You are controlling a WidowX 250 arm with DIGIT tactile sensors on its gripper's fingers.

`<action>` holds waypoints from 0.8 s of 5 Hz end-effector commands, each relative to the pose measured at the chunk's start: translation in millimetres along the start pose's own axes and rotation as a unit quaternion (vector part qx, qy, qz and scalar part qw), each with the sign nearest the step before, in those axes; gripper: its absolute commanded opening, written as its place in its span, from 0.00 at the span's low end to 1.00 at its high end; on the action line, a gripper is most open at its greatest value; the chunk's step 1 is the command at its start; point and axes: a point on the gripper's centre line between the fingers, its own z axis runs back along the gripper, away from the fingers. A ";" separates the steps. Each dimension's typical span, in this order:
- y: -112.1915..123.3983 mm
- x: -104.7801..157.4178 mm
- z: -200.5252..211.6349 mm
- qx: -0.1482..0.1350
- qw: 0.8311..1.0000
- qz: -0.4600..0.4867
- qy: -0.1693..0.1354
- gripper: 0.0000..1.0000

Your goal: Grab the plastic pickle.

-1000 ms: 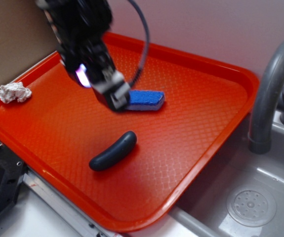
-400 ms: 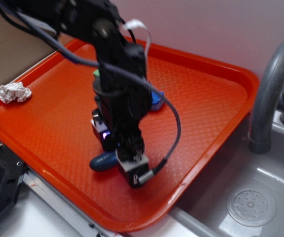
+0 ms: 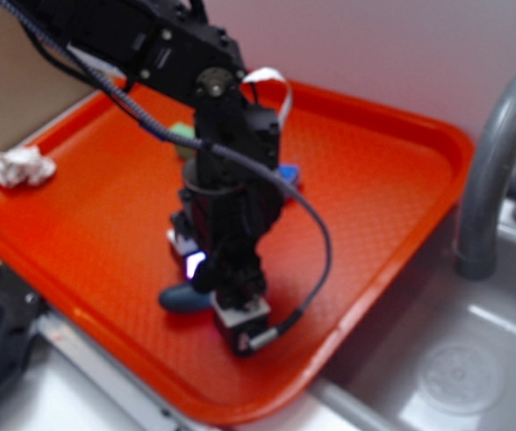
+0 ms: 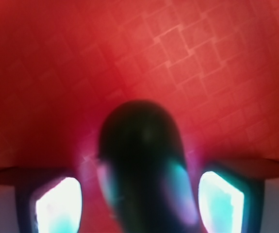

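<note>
The plastic pickle (image 3: 179, 298), dark blue-grey and rounded, lies on the orange tray (image 3: 374, 180) near its front edge; the arm hides most of it. My gripper (image 3: 231, 316) is down over the pickle's right part. In the wrist view the pickle (image 4: 141, 165) fills the space between the two glowing fingers (image 4: 59, 206), with tray showing in a gap on each side. The gripper (image 4: 139, 204) is open around the pickle, not touching it.
A blue sponge (image 3: 286, 174) and a green block (image 3: 182, 135) sit on the tray behind the arm. A crumpled white wad (image 3: 22, 166) lies at the tray's left rim. A grey faucet (image 3: 491, 171) and sink (image 3: 455, 377) stand to the right.
The arm came from above the sponge forward and down to the pickle. Since 0.4 s ago it has dropped slightly lower around the pickle, which has turned a little.
</note>
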 end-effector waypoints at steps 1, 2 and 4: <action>5.0 -2.1 5.5 0.023 1.000 -0.005 -0.008 0.00; 23.6 -7.8 44.7 0.071 0.997 -0.001 -0.042 0.00; 82.1 -38.8 119.9 0.047 0.990 0.061 -0.119 0.00</action>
